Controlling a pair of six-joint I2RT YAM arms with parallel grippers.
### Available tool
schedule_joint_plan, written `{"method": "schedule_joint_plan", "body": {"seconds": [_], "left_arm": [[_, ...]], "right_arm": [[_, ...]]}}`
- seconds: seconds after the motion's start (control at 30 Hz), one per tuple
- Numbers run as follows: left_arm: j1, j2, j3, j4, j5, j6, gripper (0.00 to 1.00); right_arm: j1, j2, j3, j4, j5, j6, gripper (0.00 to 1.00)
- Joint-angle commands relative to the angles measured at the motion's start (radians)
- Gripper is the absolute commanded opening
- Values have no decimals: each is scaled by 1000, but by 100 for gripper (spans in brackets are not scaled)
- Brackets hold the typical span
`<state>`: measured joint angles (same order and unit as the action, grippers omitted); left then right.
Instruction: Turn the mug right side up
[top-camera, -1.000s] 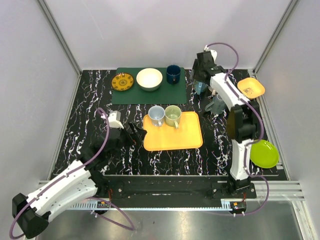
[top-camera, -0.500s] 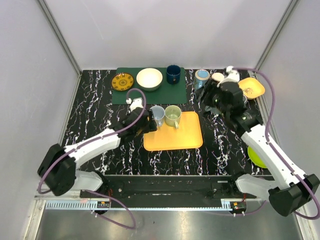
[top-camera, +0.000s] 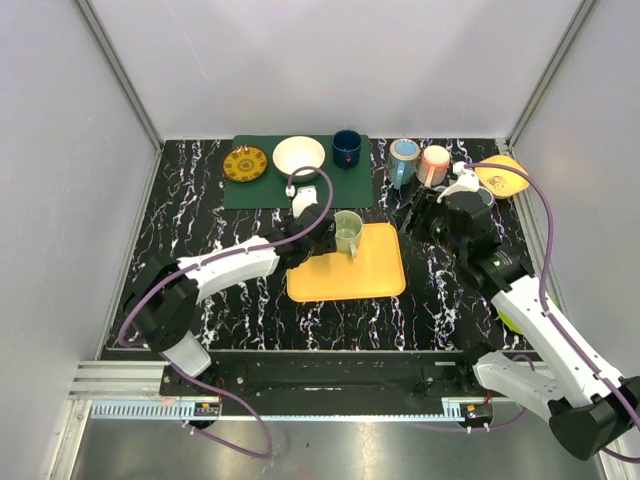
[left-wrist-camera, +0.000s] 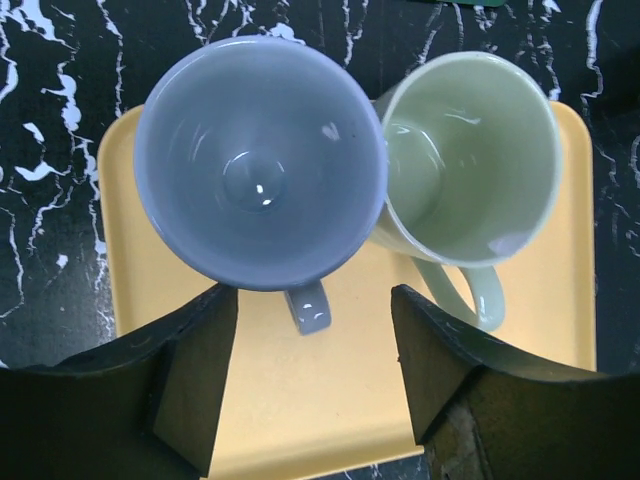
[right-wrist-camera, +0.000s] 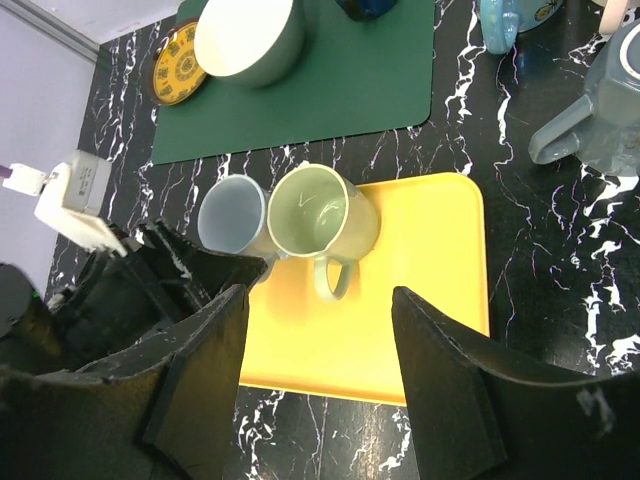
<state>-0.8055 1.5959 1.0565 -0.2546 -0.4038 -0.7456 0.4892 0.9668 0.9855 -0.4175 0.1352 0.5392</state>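
A grey mug (right-wrist-camera: 607, 108) stands on the black marble table (top-camera: 200, 230) right of the tray, apparently base up, its handle pointing left. My right wrist hides it in the top view. My right gripper (right-wrist-camera: 318, 300) is open and empty, high up near the right edge of the yellow tray (right-wrist-camera: 420, 290); it also shows in the top view (top-camera: 432, 215). My left gripper (left-wrist-camera: 312, 335) is open, low over the tray, its fingers either side of the handle of an upright blue-grey mug (left-wrist-camera: 260, 165). An upright green mug (left-wrist-camera: 470, 170) touches that mug's right side.
On the green mat (top-camera: 250, 190) at the back stand a patterned plate (top-camera: 245, 164), a white bowl (top-camera: 298, 157) and a dark blue mug (top-camera: 347, 147). A light blue mug (top-camera: 404, 160), a pink mug (top-camera: 434, 163) and an orange bowl (top-camera: 503, 175) stand at the back right.
My left arm has swung right and forward, bringing its gripper over the blue-grey mug on the tray. My right arm has pulled back toward the near side, uncovering the pink mug.
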Motion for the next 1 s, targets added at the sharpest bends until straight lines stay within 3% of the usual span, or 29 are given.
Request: {"method": "schedule_joint_plan", "body": {"seconds": [0.0,0.4,0.43,0.5,0.73,0.87,0.97], "left_arm": [[6,39,60,-35,-93,-14,63],[74,67,88,-71,-78,-23,46],[77,67,88,-72,-78,-21,39],[81,64,86,-71,-72,-21,35],[83,50,63,-61,-58,-9,39],[83,41,56,-55,-47,-3,26],[83,33,51,-57,-40,3,21]], "right_arm": [[6,-40,-4,6,-14,-10,66],[8,-66,-19,6,-16,-4,66],[8,-65,-21,8,-17,-2,66],[8,-62,-22,9,-20,-1,66],[9,-56,-27,17,-19,-5,66],[8,-53,-38,23,-20,-2,66],[8,-50,-47,29,-25,-1,66]]}}
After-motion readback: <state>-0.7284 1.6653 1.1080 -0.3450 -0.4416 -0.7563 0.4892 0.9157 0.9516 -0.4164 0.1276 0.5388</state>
